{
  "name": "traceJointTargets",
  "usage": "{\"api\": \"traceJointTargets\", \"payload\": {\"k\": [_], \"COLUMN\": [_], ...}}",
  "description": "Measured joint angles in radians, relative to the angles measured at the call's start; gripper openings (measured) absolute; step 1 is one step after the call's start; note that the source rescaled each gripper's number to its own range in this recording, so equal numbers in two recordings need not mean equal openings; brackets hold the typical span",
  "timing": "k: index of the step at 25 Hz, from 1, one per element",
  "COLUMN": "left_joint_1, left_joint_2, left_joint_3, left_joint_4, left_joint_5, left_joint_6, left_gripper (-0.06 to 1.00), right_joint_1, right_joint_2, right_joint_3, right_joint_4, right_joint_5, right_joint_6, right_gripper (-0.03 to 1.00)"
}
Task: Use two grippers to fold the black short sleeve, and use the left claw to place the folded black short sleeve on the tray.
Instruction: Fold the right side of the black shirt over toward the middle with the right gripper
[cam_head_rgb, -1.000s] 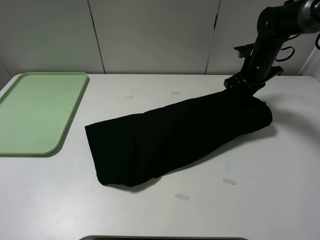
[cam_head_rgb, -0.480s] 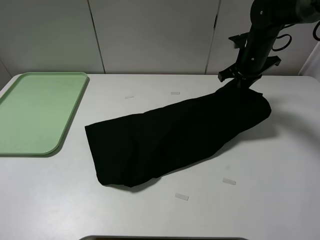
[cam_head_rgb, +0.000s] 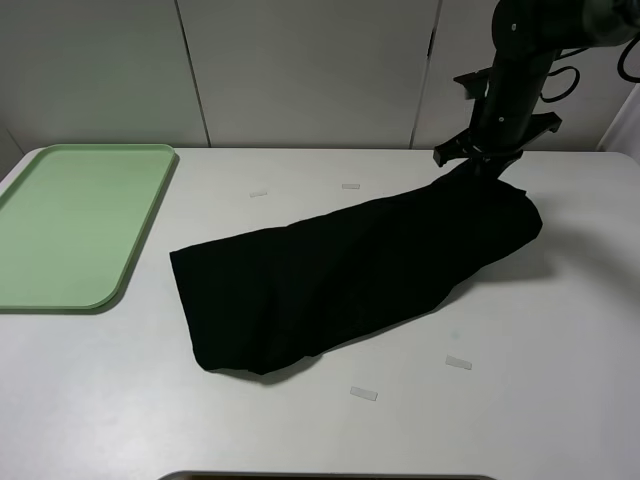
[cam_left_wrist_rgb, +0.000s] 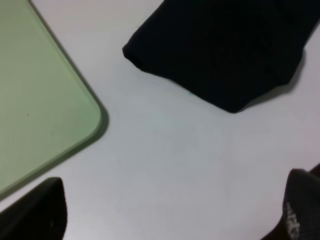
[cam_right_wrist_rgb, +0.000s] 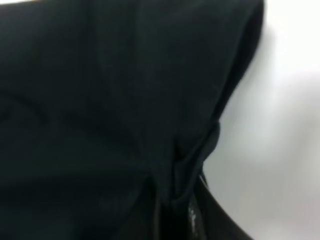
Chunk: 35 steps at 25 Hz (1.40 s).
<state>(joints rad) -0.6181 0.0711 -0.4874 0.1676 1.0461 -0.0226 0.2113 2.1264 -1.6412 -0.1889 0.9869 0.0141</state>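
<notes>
Garment position: the black short sleeve (cam_head_rgb: 350, 275) lies on the desk (cam_head_rgb: 560, 400) as a long folded bundle. It runs from the jaws of the right claw (cam_head_rgb: 480, 165) diagonally away across the desk. The end of the bundle nearest these jaws rises to meet them. The rest lies flat on the desk, well apart from them.

Right claw: the jaws are pressed together, pinching a bunched edge of the black cloth. In the right wrist view a gathered pleat of cloth runs into the jaws. The broad body of the garment spreads away from them, and bare desk lies just beside the pinched edge.

Left claw (cam_left_wrist_rgb: 170, 212): the jaws are spread wide and grip nothing. Only the two fingertips (cam_left_wrist_rgb: 40, 210) show in the left wrist view, with bare desk between them. The free end of the black short sleeve lies ahead of these jaws, apart from both fingertips. The tray (cam_left_wrist_rgb: 35, 90) lies ahead of the same jaws, to the other side. Its rounded corner is near the garment's free end, with a strip of desk between the two.

Desk markings: small white strips (cam_head_rgb: 364, 394) lie flat on the desk near the bundle, well apart from both sets of jaws.
</notes>
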Motion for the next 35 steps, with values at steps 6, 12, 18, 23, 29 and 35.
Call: {"api": "traceJointTargets", "payload": {"k": [6,12,18,23,29,35], "left_joint_1": [0.0,0.0,0.0,0.0,0.0,0.0], "left_joint_2": [0.0,0.0,0.0,0.0,0.0,0.0], "left_joint_3": [0.0,0.0,0.0,0.0,0.0,0.0], "left_joint_4": [0.0,0.0,0.0,0.0,0.0,0.0], "left_joint_5": [0.001,0.001,0.001,0.001,0.001,0.001], "left_joint_6": [0.0,0.0,0.0,0.0,0.0,0.0], "left_gripper": [0.84,0.84,0.84,0.84,0.84,0.84], "right_joint_1": [0.095,0.207,0.32,0.379,0.443,0.485], "right_joint_2": [0.0,0.0,0.0,0.0,0.003,0.045], "right_joint_3": [0.0,0.0,0.0,0.0,0.0,0.0], "right_joint_4": [-0.084,-0.089,-0.057,-0.022,0.037,0.104], "right_joint_5": [0.035,0.077,0.093,0.067,0.038,-0.001], "right_joint_6": [0.063,0.094,0.1,0.1,0.1,0.1], "right_gripper": [0.07,0.07,0.07,0.07,0.07,0.07]}}
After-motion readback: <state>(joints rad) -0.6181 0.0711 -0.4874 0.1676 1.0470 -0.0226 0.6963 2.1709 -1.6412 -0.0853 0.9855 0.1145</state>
